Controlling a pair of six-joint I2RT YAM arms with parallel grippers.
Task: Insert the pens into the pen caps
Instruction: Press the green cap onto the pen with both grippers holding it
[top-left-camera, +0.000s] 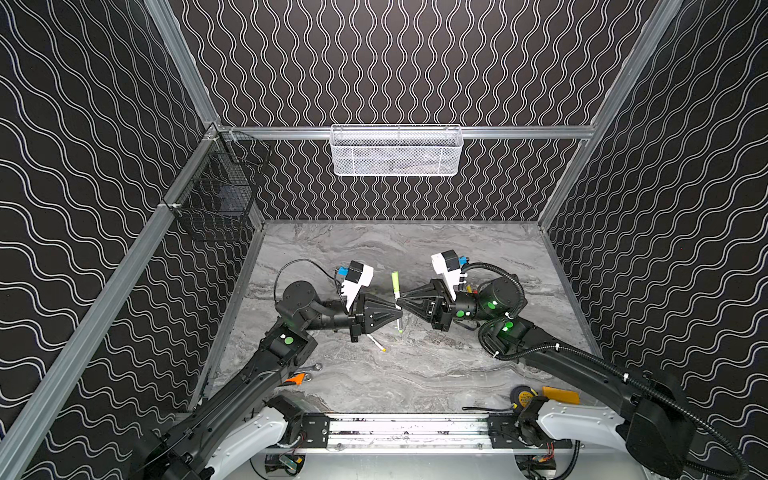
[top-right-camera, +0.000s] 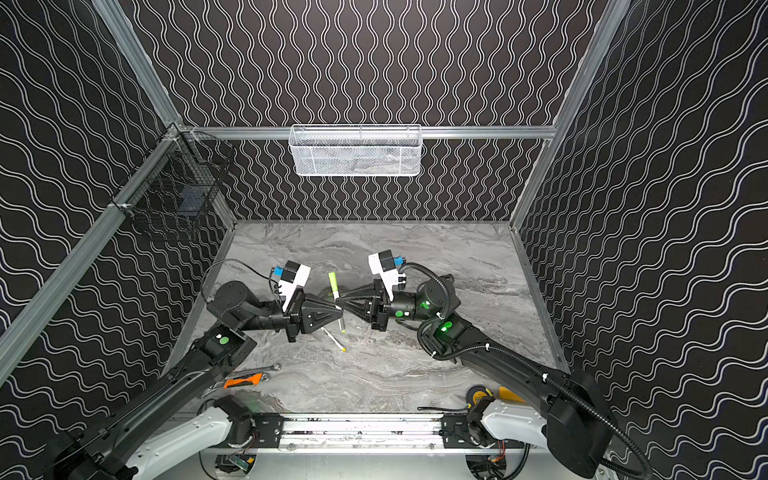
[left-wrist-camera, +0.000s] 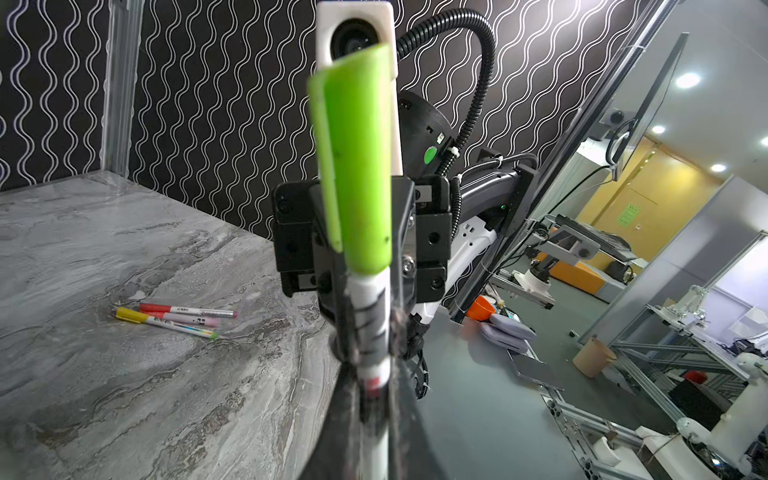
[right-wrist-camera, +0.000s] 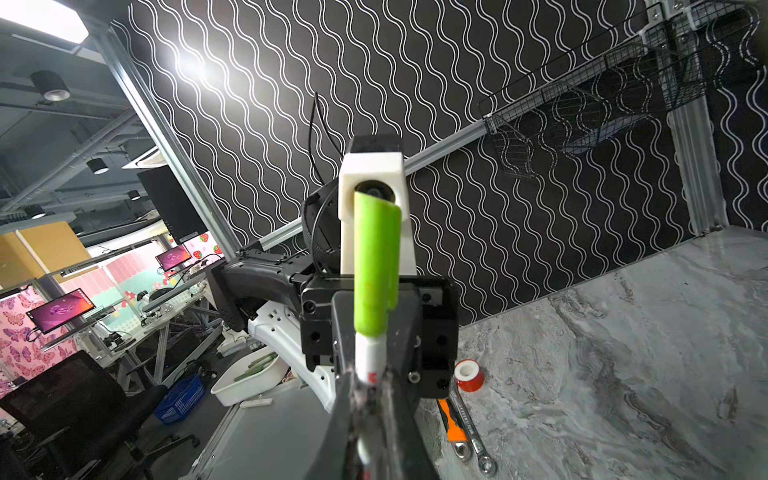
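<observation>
A white pen (top-left-camera: 399, 322) wearing a bright green cap (top-left-camera: 395, 280) is held above the middle of the marble table, seen in both top views. My left gripper (top-left-camera: 397, 312) and right gripper (top-left-camera: 401, 300) meet tip to tip on its barrel from opposite sides. In the left wrist view the green cap (left-wrist-camera: 361, 166) stands beyond my left gripper (left-wrist-camera: 374, 395), which is shut on the barrel. In the right wrist view my right gripper (right-wrist-camera: 370, 390) has the pen (right-wrist-camera: 368, 357) between its fingers. A bare pen with a yellow end (top-left-camera: 377, 343) lies below the left gripper. Three capped pens (left-wrist-camera: 174, 318) lie together by the right arm.
A silver wrench (top-left-camera: 309, 369) and an orange-handled tool (top-left-camera: 297, 379) lie at the front left beside a red tape roll (right-wrist-camera: 468, 376). A yellow tape measure (top-left-camera: 523, 395) sits at the front right. A white mesh basket (top-left-camera: 396, 151) and a black wire basket (top-left-camera: 216, 195) hang on the walls.
</observation>
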